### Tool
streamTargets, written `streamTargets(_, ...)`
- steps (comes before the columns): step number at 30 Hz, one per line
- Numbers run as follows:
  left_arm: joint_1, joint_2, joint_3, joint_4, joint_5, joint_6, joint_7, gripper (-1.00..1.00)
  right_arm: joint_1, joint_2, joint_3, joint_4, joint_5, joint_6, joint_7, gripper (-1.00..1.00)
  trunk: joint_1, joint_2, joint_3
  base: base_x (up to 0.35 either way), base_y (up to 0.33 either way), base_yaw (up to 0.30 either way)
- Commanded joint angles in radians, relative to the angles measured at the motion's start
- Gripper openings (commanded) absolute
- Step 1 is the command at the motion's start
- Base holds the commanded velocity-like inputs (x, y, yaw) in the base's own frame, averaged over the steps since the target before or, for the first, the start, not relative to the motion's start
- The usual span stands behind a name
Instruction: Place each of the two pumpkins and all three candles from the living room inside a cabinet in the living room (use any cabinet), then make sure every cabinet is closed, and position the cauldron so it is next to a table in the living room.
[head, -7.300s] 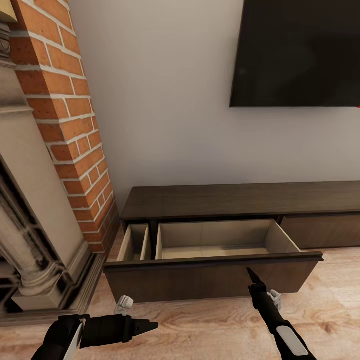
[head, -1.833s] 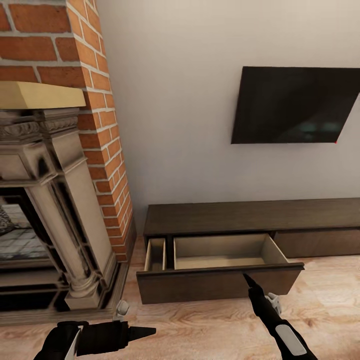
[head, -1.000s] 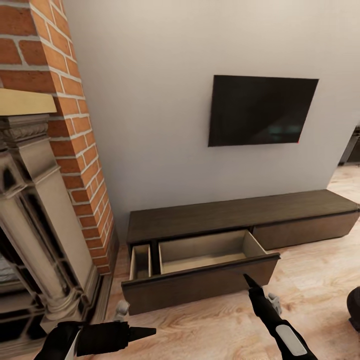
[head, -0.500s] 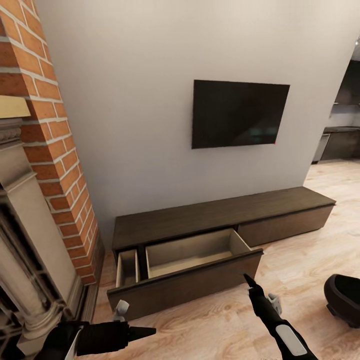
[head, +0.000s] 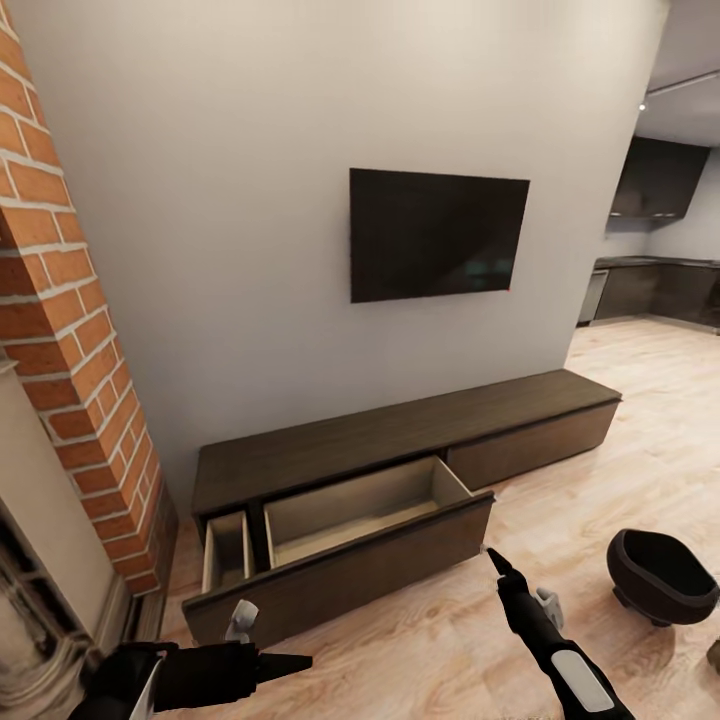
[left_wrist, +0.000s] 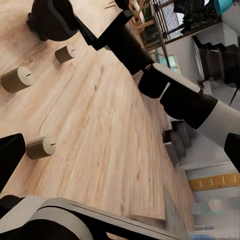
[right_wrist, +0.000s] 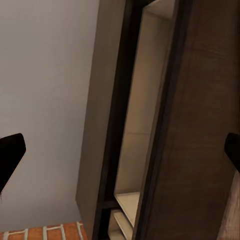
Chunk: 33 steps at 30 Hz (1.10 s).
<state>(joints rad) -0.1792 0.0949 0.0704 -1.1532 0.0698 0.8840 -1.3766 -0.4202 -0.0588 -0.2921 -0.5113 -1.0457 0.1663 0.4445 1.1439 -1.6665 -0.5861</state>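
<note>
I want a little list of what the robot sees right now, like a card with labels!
cabinet: long, low, dark brown, against the wall
drawer: pulled open, pale inside, nothing seen in it
cauldron: black, on the wood floor, right of the cabinet
television: dark, on the wall above the cabinet
candles: small cylinders lying on the floor
left gripper: holds nothing
right gripper: holds nothing

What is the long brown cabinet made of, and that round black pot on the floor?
The cabinet looks like dark brown wood with a matte finish; faint grain shows on its top, and its open drawer is pale beige inside. The pot looks like black metal, perhaps iron: smooth, dull, with only a soft sheen. Being a simulator's render, both are guesses.
</note>
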Motion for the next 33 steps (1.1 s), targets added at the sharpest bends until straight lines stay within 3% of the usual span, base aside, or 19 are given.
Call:
streamTargets(1,0.000,0.000,0.000,0.000,0.002,0.010,-0.002,1.00,-0.001,0.000,-0.004,0.001,-0.010,0.010,0.003,1.00,0.000,0.000,0.000,0.000,0.000,-0.206)
streamTargets(20,0.000,-0.002,0.000,0.010,-0.009,0.007,0.009,1.00,-0.001,-0.001,0.017,-0.019,0.012,0.006,-0.006,1.00,0.000,0.000,0.021,0.000,0.000,-0.181)
streamTargets(23,0.000,-0.003,0.000,0.010,-0.009,0.007,0.010,1.00,0.003,-0.007,0.021,-0.043,0.053,0.009,-0.006,1.00,0.000,0.000,0.024,0.000,0.000,-0.125)
streamTargets(25,0.000,-0.004,0.000,0.009,-0.009,0.006,0.011,1.00,0.007,-0.013,0.022,-0.069,0.124,0.014,-0.006,1.00,0.000,0.000,0.027,0.000,0.000,-0.122)
streamTargets(28,0.000,-0.005,0.000,0.008,-0.008,0.005,0.011,1.00,0.010,-0.015,0.021,-0.088,0.165,0.017,-0.002,1.00,0.000,0.000,0.030,0.000,0.000,-0.121)
streamTargets(33,0.000,-0.006,0.000,0.007,-0.007,0.004,0.010,1.00,0.013,-0.033,0.020,-0.098,0.183,0.019,0.005,1.00,0.000,0.000,0.035,0.000,0.000,-0.120)
